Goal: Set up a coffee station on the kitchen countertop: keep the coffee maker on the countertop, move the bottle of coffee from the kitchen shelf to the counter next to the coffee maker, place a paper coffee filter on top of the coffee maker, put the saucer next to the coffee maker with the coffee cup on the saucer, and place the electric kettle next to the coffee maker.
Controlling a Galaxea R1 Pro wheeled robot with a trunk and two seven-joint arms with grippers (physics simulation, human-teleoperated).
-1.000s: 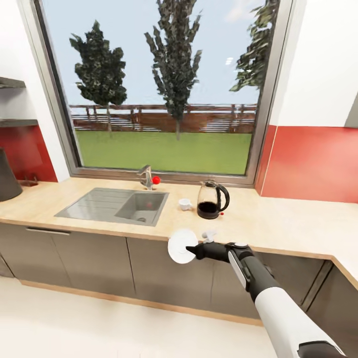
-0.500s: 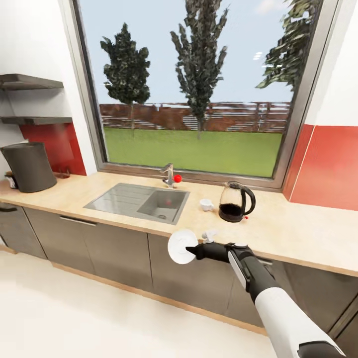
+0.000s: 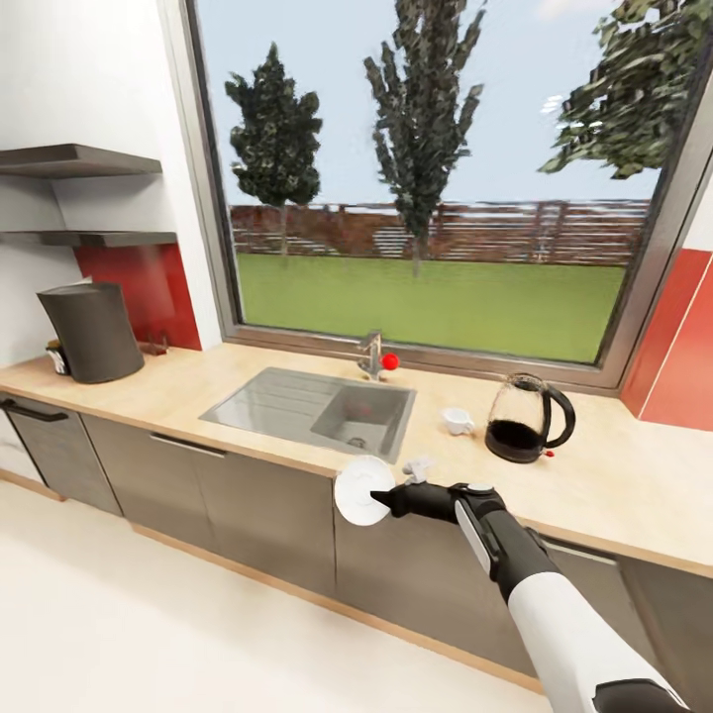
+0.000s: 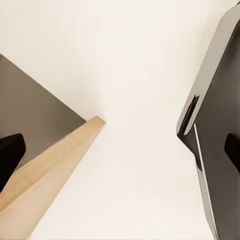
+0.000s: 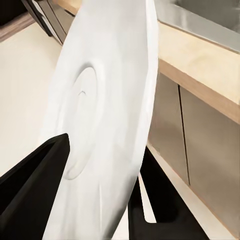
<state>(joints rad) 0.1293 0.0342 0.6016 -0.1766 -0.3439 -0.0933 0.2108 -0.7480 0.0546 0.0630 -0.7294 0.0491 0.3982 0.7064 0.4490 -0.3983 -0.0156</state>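
My right jaws (image 3: 381,498) pinch the small white round saucer (image 3: 360,491) by its rim, held on edge in front of the dark grey cabinets, off the light beige wood-grain kitchen countertop (image 3: 297,424). The tall dark grey coffee maker (image 3: 91,331) stands far along it, beyond the steel sink (image 3: 315,411). I should carry the saucer there steadily, level it, then set it just beside the machine; whether my left jaws are spread I cannot tell.

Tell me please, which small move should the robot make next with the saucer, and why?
Probably carry on leftward along the kitchen countertop toward the coffee maker. The right gripper holds the saucer on edge, out in front of the cabinets, while the coffee maker stands far left, beyond the sink.
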